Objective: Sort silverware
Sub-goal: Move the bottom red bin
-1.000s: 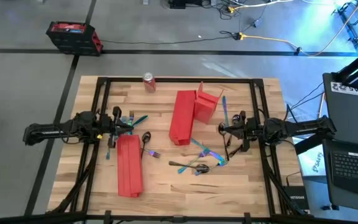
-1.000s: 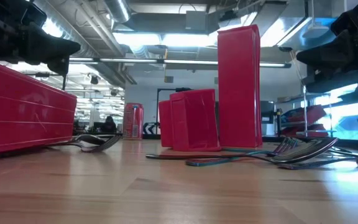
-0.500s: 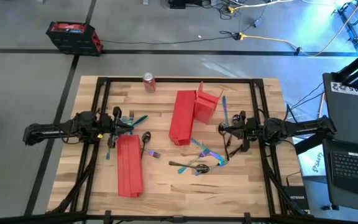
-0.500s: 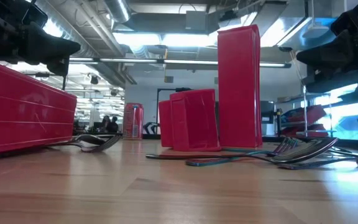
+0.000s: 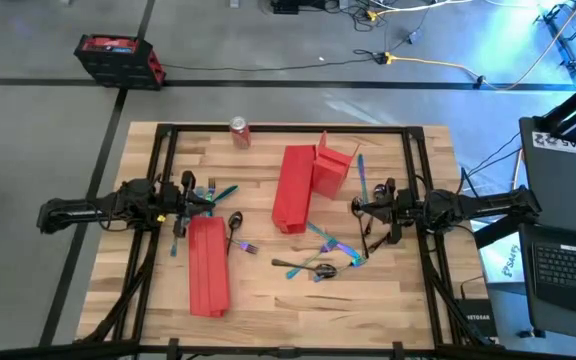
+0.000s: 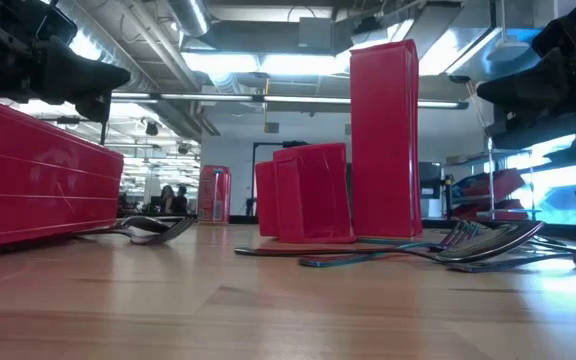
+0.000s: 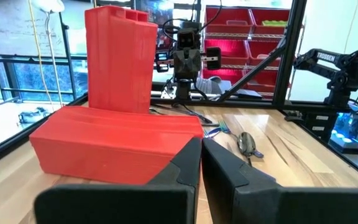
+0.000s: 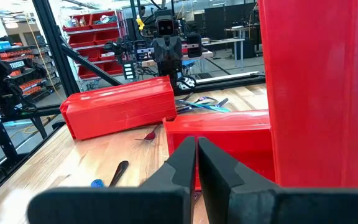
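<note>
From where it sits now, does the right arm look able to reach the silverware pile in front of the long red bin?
Probably yes. The right hand, shut and empty, hangs above the edge of the silverware pile; the long red bin lies off to one side.

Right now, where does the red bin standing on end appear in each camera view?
High view: the upright red bin is right of the table's centre, toward the far edge.
Low view: tallest thing, right of centre.
Left wrist view: upper left.
Right wrist view: fills the right side.
Shared landmark: the long red bin lying next to it, seen in all four views.
</note>
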Robot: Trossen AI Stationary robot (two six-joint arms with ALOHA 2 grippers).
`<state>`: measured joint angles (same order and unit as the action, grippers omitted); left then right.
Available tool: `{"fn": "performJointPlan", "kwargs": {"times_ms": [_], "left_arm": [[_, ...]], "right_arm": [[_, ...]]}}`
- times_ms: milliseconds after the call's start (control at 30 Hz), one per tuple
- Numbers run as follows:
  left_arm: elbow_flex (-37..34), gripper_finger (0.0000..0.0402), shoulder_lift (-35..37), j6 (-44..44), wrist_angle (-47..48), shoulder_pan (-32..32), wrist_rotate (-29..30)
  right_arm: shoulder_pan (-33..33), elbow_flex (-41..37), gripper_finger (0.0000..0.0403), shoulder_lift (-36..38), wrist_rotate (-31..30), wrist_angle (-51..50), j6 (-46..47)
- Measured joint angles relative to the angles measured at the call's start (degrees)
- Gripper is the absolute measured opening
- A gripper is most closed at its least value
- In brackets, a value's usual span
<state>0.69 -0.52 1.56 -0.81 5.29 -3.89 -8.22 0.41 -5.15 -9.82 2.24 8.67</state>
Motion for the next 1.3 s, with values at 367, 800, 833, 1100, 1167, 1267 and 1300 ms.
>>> {"fn": "performJointPlan", "kwargs": {"times_ms": [367, 800, 833, 1100, 1167, 1267, 1300], "left_arm": [[0.00, 0.0000, 0.00, 0.01, -0.08, 0.01, 0.56], [7.71, 0.0000, 0.00, 19.33, -14.06, 0.18, 0.73], [8.94, 0.0000, -0.07, 19.13, -15.09, -0.05, 0.62], [23.36, 0.0000, -7.61, 18.82, -11.12, -2.12, 4.87], [27.99, 0.0000, -12.82, 19.18, -6.85, -2.43, 5.75], [34.98, 0.0000, -22.56, 20.93, 7.54, -3.01, 6.81], [37.22, 0.0000, -25.94, 22.09, 13.06, -3.34, 6.90]], "right_arm": [[0.01, 0.01, 0.0000, 0.00, 0.00, 0.00, 0.00], [0.01, 0.01, 0.0000, 0.00, -0.02, 0.02, 0.00], [0.01, 0.01, 0.0000, 0.00, -0.02, 0.00, -0.02], [-0.01, 0.00, 0.0000, 0.00, -0.02, -0.01, 0.00], [0.01, 0.01, 0.0000, 0.00, -0.02, 0.00, -0.02], [0.01, -0.01, 0.0000, 0.00, -0.02, 0.00, 0.00], [-0.01, -0.01, 0.0000, 0.00, -0.02, 0.00, -0.02]]}}
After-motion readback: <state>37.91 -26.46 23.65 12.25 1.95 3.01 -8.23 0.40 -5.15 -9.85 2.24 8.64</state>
